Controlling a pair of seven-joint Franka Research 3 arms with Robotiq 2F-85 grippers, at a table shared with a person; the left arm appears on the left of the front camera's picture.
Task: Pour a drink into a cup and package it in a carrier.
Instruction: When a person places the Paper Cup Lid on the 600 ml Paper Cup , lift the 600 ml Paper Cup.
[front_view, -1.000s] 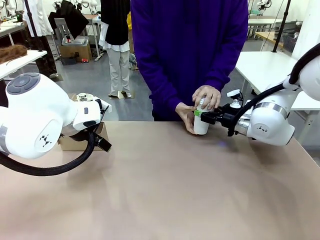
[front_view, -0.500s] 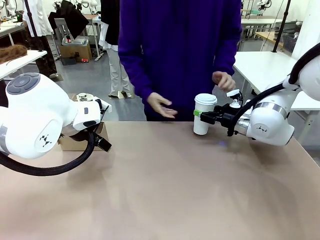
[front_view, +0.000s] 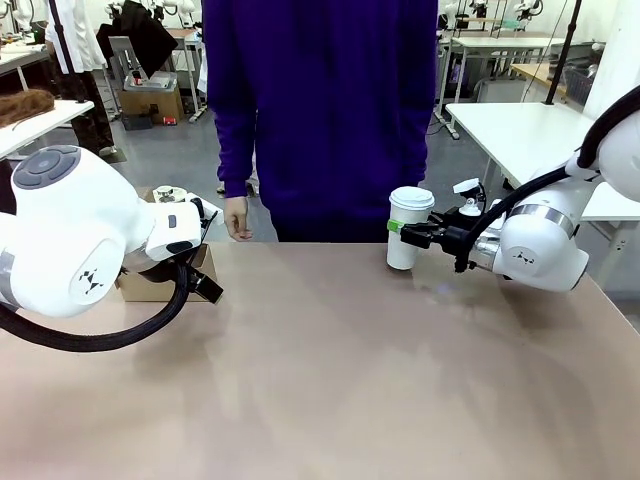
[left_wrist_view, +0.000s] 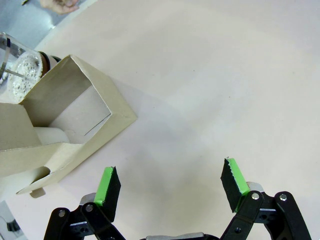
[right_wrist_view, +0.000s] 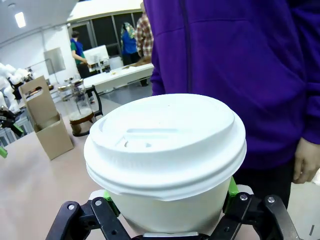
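The cup (front_view: 407, 238), tapered white paper under a smooth domed plastic lid, stands upright near the far edge of the desk (front_view: 330, 380); the right end effector (front_view: 398, 229) is clamped on its wall, green pads either side; the left end effector (left_wrist_view: 171, 182) gapes wide, empty, near the boxy brown cardboard carrier (left_wrist_view: 75, 125).

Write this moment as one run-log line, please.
right tool: shut on cup | left tool: open, near carrier | person: not touching cup
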